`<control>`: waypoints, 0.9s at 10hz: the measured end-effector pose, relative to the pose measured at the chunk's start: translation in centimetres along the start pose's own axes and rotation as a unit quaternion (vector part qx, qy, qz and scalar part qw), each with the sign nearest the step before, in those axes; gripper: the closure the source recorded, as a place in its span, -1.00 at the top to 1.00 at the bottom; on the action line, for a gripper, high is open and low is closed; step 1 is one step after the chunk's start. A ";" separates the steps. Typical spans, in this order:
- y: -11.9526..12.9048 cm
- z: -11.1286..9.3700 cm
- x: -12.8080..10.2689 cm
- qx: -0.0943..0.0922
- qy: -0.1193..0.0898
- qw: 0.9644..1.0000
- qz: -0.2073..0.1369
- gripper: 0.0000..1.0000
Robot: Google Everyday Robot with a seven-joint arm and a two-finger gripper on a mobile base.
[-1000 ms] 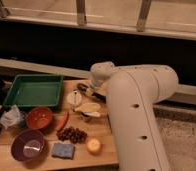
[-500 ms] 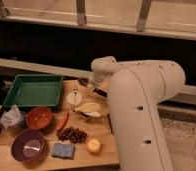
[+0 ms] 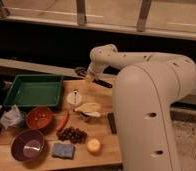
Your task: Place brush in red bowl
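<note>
Dark window wall behind a crowded wooden bench (image 3: pixel 103 97). At the left sits the green tray (image 3: pixel 33 91) and, just in front of it, the red bowl (image 3: pixel 39 117). Right of them, over the bench's back edge, my jaws look closed across the brush (image 3: pixel 105 83), handle poking right. On the way down-left, that long handle could clip the tray rim, or lever itself out of so small a bowl
</note>
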 end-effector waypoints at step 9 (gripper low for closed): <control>11.9 -5.0 -6.6 -0.050 -0.029 0.981 -0.183 -1.00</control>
